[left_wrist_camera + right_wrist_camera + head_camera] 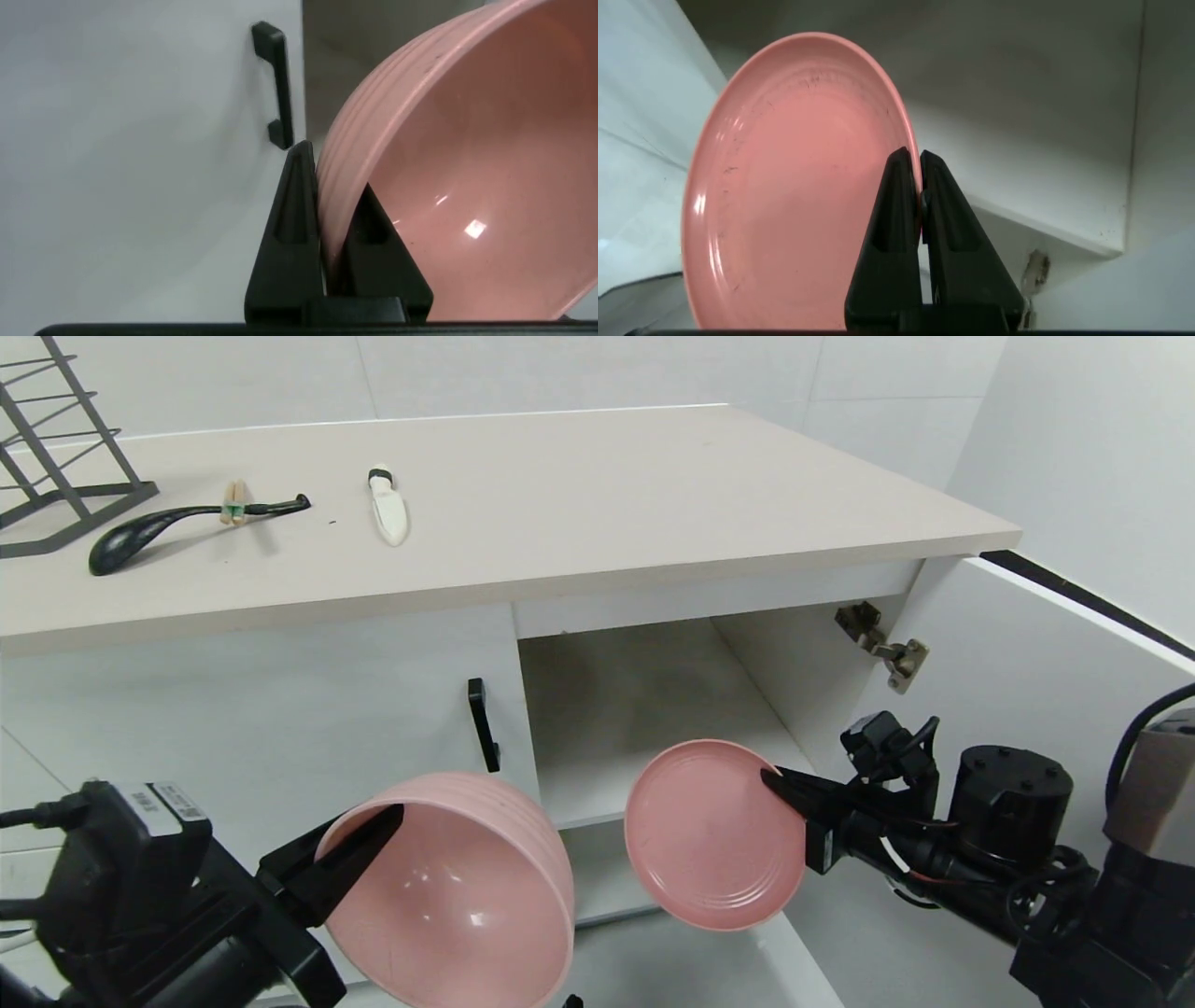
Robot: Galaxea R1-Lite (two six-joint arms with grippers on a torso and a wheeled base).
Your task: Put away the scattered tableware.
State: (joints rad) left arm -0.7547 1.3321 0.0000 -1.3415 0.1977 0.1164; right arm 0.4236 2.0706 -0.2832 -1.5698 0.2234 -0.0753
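Left claw [390, 812] pinches pink bowl [467, 905] at its rim, 10 o'clock; right claw [769, 777] pinches pink plate [705, 840] at its edge, 5 o'clock, before the open cupboard [635, 700].

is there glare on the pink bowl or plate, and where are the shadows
Head view: two small white glints inside the pink bowl, open cabinet interior softly shaded. Left wrist view: same glints on the bowl's inner wall. Right wrist view: pink plate matte, no glare, dim cabinet behind.
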